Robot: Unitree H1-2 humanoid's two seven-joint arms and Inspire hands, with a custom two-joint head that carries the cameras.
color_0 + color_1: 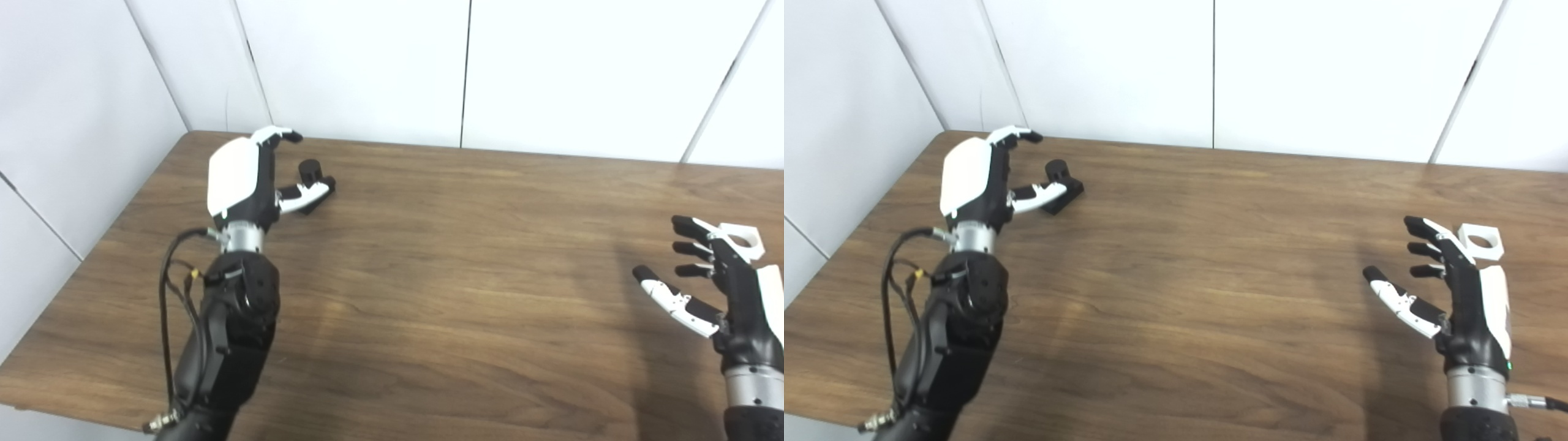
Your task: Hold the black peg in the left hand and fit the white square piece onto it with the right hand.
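**Fingers spread on both sides, nothing held**

My left fingers (278,136) are apart and curled forward, thumb stretched toward 3 o'clock, closed on nothing. The left hand (245,177) stands edge-up, white back plate facing 9 o'clock, over the table's far left corner at about 10 o'clock in the scene. The thumb tip lies just beside the black peg (311,171); whether it touches I cannot tell.

Black peg: short round post on a flat dark base, upright on the wood, at 3 o'clock of my left palm, inside the open span between fingers and thumb. Base partly hidden by the thumb.

My right fingers (1421,229) are wide, fanned toward 10 o'clock, thumb well apart from the others. The right hand (1454,294) holds nothing and sits at about 4 o'clock in the scene, near the table's right edge.

White square piece (1481,241): flat on the table, round hole facing up, at 1 o'clock of my right hand, just beside the base of the index finger. In the left eye view the fingers overlap its near edge; in the right eye view it shows just beside them. Contact not clear.

Peg and white piece are well apart, at opposite sides of the brown wooden table (441,257). White panelled walls (367,67) stand behind it at 12 o'clock.
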